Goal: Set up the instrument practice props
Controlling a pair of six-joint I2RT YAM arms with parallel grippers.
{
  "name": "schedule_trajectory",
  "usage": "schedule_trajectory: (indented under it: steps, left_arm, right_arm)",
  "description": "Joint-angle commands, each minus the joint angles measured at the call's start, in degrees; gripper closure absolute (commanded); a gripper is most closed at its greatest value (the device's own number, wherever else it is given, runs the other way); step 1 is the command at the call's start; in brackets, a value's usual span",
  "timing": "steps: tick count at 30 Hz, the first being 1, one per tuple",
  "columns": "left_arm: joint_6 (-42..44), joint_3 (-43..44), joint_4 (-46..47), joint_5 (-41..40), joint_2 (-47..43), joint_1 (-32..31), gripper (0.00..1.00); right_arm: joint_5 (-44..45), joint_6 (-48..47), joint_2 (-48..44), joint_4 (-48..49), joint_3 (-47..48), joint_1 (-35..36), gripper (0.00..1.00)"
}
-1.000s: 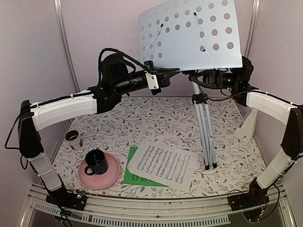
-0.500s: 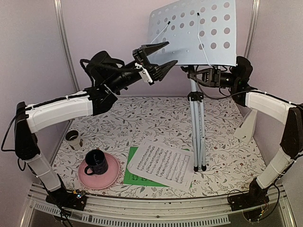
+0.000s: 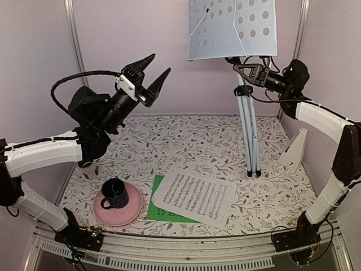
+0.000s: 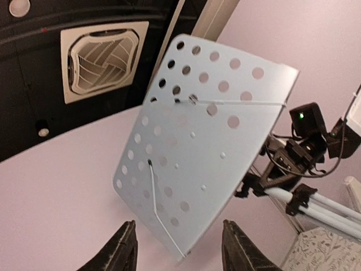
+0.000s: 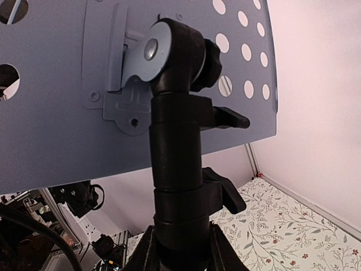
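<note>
Risk: falling. The music stand [image 3: 232, 28] is held up over the table's [image 3: 186, 141] right part, with tripod legs [image 3: 251, 132] that look folded together, feet in the air. If the right gripper [image 3: 243, 70], clamped on the column under the desk, lets go, it likely falls. Long axis near vertical, slightly tilted. Perforated face points front-left, toward the left gripper [image 3: 151, 74], which hangs spread and empty, well apart.

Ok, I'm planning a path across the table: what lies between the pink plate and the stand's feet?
The white sheet, overlapping the green sheet beneath it; the top view shows both.
</note>
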Motion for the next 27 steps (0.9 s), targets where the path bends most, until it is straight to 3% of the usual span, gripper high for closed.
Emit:
schedule_trajectory:
  steps: [1,5,10,15,20,27]
  left_arm:
    - [-19.5,-5.2,-5.2,-5.2,0.8,0.3,0.49]
    - [-29.3,-5.2,-8.1,1.6,5.4,0.3,0.47]
    - [-38.0,1.5,-9.6,8.4,15.5,0.3,0.39]
    - [-44.4,9.2,-8.1,13.2,24.5,0.2,0.39]
    - [-47.7,17.6,-10.0,17.0,31.6,-0.6,0.36]
    - [-45.1,25.2,-18.6,20.5,37.7,-1.9,0.34]
  right_arm:
    - [8.1,-0.2,-4.4,15.5,2.2,0.3,1.00]
    - [9.1,1.4,-4.1,21.2,-0.4,0.3,1.00]
    - [10.1,6.0,-2.7,28.5,-2.2,0.5,1.00]
    - [12.3,7.9,-1.9,32.6,-2.9,2.0,1.00]
    - [13.5,8.2,-1.4,35.3,-3.8,3.5,1.00]
    - [13.7,8.9,-0.8,38.8,-4.9,4.2,1.00]
